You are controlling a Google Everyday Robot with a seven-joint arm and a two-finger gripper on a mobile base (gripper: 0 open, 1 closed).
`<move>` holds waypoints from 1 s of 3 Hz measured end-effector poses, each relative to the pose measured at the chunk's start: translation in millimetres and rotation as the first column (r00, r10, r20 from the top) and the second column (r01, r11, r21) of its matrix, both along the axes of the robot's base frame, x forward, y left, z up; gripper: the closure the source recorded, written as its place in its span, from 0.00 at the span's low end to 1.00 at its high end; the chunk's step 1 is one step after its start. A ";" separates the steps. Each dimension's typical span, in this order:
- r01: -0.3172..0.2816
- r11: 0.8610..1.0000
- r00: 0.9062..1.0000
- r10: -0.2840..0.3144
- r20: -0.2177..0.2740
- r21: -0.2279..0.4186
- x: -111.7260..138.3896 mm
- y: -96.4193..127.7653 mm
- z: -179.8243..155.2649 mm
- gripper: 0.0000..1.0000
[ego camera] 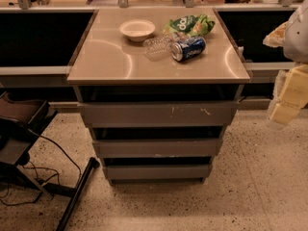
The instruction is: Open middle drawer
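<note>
Yet to reach and pull out the closed middle drawer (pixel 158 147), with the end effector (pixel 288 97) at the right edge, well apart, gripper open.

My one arm (pixel 298 32) showing only at the right edge, pale blocky links stepping downward, my gripper (pixel 282 112) at the low end, angled down and leftward, hanging in mid-air, the wrist (pixel 294 85) just above and behind it
</note>
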State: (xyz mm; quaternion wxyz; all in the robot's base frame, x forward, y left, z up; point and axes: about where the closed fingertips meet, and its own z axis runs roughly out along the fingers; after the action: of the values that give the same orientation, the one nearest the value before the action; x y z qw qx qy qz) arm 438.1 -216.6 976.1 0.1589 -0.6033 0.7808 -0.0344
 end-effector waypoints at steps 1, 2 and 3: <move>0.001 1.000 1.000 -0.001 0.008 -0.004 0.4 3.8 -8.1 0.00; -0.029 0.999 0.999 0.030 -0.026 0.026 6.7 22.3 -52.1 0.00; -0.093 0.994 0.991 0.099 -0.093 0.065 15.6 58.9 -115.8 0.00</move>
State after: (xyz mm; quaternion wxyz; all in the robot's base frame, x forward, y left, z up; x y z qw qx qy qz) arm 453.7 -157.7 860.2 0.1407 -0.6360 0.7583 0.0262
